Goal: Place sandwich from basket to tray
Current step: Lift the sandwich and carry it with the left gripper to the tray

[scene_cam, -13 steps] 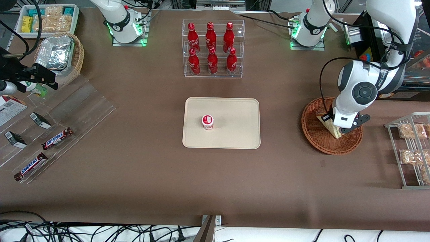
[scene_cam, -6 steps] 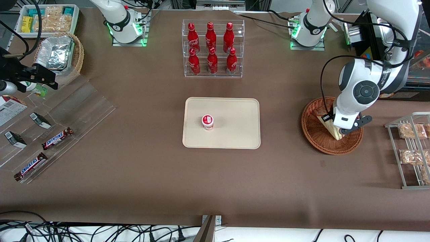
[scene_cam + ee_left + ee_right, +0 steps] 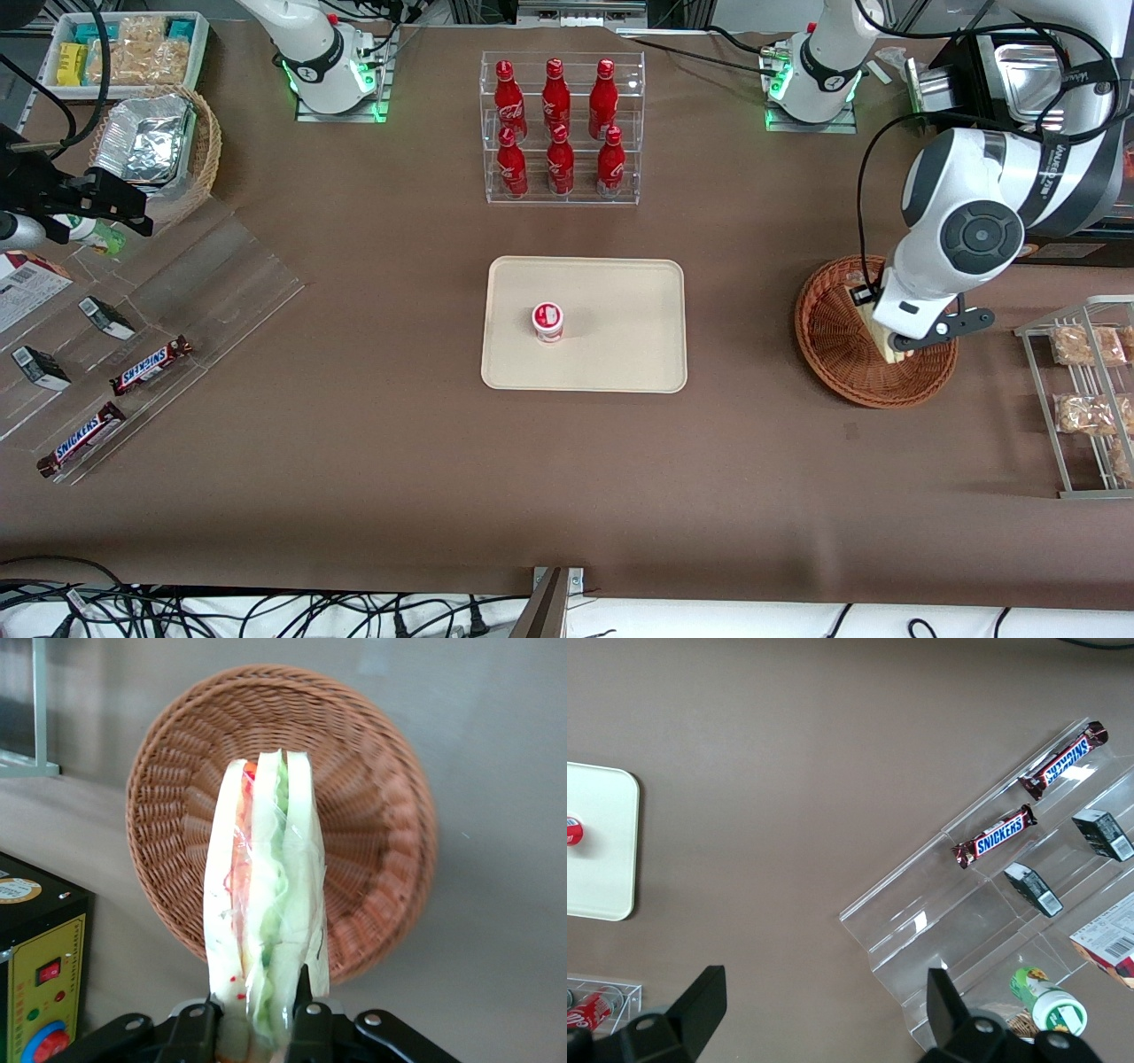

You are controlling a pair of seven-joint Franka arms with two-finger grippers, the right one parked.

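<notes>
Sandwich [image 3: 266,904] pinched upright in left gripper [image 3: 257,1028] jaws, lifted above basket [image 3: 842,354], tray [image 3: 620,292] well apart.

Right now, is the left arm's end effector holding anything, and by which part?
Yes. The end effector is shut on the sandwich, pinching one narrow end of the wedge, above the basket.

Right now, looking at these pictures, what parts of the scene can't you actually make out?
- Front view: the arm's wrist covers most of the sandwich and the gripper over the basket.
- Left wrist view: the sandwich's gripped end runs off the picture's edge.
- Front view: the label on the small red-and-white cup on the tray is too small to read.
</notes>
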